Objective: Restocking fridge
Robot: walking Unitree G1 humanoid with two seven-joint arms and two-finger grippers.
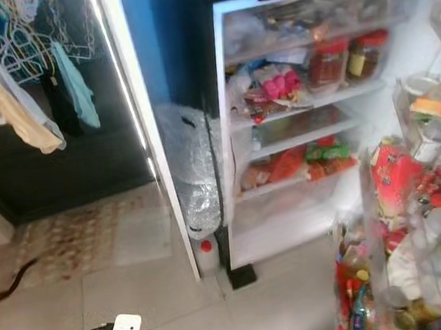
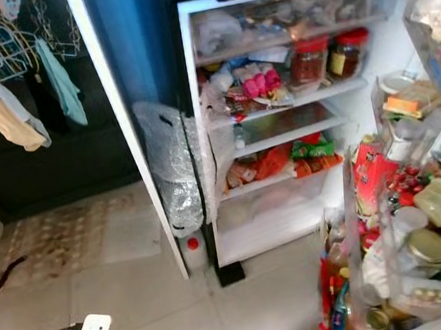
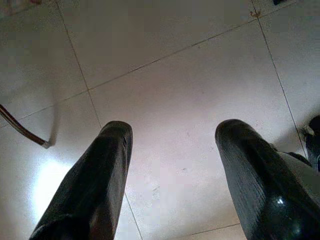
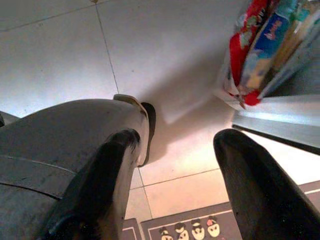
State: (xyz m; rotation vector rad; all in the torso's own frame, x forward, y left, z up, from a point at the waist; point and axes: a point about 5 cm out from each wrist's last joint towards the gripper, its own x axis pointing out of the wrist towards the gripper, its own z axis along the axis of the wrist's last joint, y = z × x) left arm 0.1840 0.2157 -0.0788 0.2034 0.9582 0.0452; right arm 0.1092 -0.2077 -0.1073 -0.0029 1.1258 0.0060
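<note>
I stand before the open fridge [image 1: 225, 134], its white shelves crowded. On the upper shelf two red-lidded jars [image 1: 348, 57] sit side by side toward the shelf's right end, with a pink packet [image 1: 279, 84] near the middle. A lower shelf carries red and green packets [image 1: 313, 161] along its front edge. The fridge door [image 2: 410, 218] swings open on my right, its racks packed with jars, a red carton [image 2: 370, 176] and a gold-lidded jar [image 2: 425, 247]. A crumpled clear plastic bag [image 1: 187, 176] leans against the fridge's left side, just above a red-capped bottle [image 1: 205, 247] standing on the tiled floor [image 1: 154, 294]. Clothes on hangers [image 1: 21, 90] hang at the far left.

My left gripper [image 3: 172, 165] hangs over bare floor tiles, its two black fingers [image 3: 100, 175] spread wide apart and holding nothing. My right gripper [image 4: 175, 175] is likewise wide open and empty, pointing down at the floor near colourful packets [image 4: 255, 45] in the door's lowest rack.
</note>
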